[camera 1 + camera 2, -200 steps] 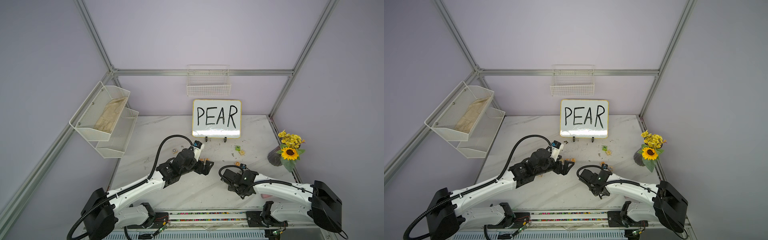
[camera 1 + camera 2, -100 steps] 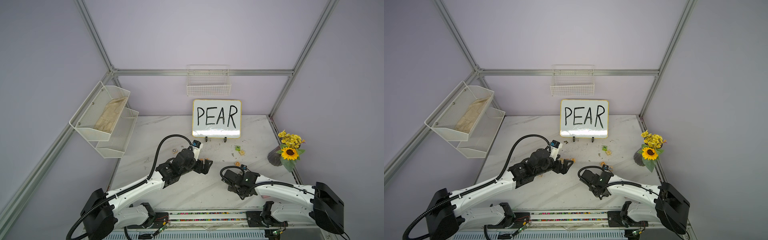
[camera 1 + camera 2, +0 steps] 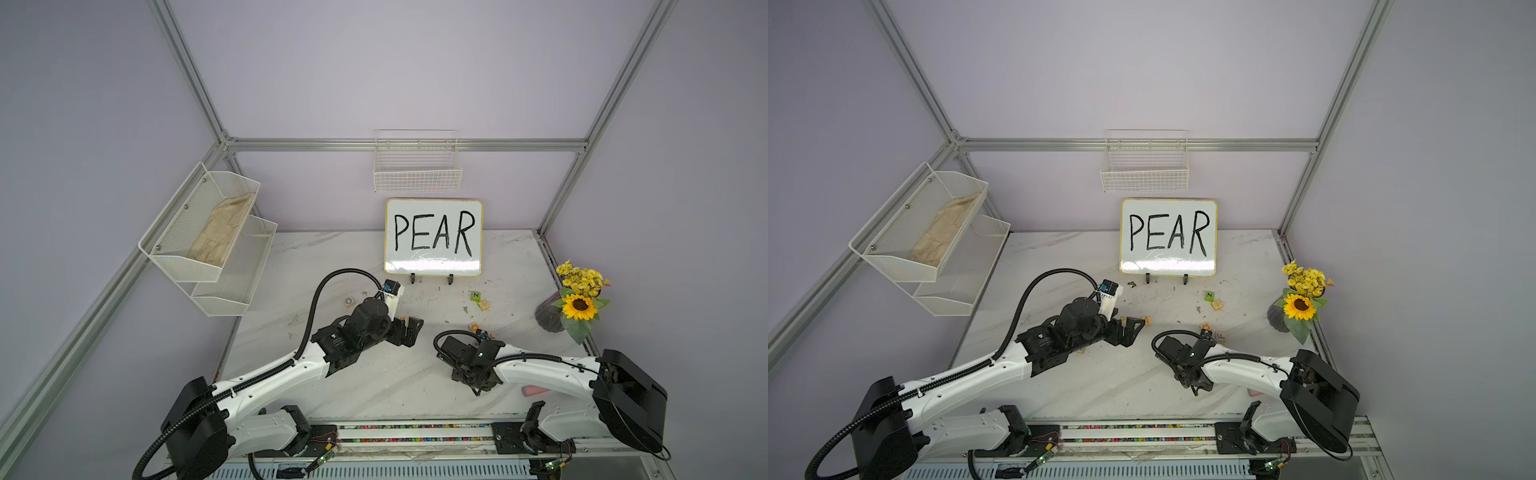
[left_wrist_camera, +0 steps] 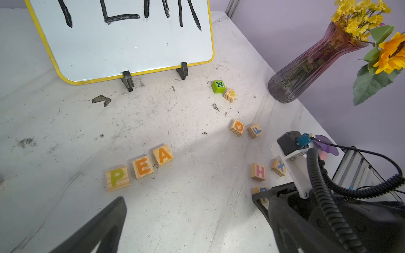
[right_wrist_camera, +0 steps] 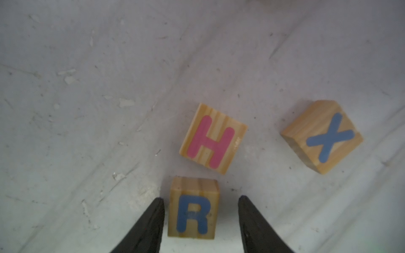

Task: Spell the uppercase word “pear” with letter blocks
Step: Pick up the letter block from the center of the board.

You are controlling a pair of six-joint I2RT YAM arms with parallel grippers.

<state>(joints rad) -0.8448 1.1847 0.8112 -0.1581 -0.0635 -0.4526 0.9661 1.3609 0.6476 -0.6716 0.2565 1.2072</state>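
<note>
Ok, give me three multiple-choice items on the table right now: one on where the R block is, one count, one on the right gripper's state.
1. Where is the R block? A) between the fingers of the right gripper B) at the end of the row C) by the green block
2. How many blocks are lined up before the whiteboard? A) two B) three C) four
3. How do the right gripper's jaws stand? A) clamped on the R block B) open, astride it C) shut on nothing

1 A: its wrist view shows it between the fingers.
2 B: only the P block, E block and A block.
3 B: gaps show on both sides.
</note>
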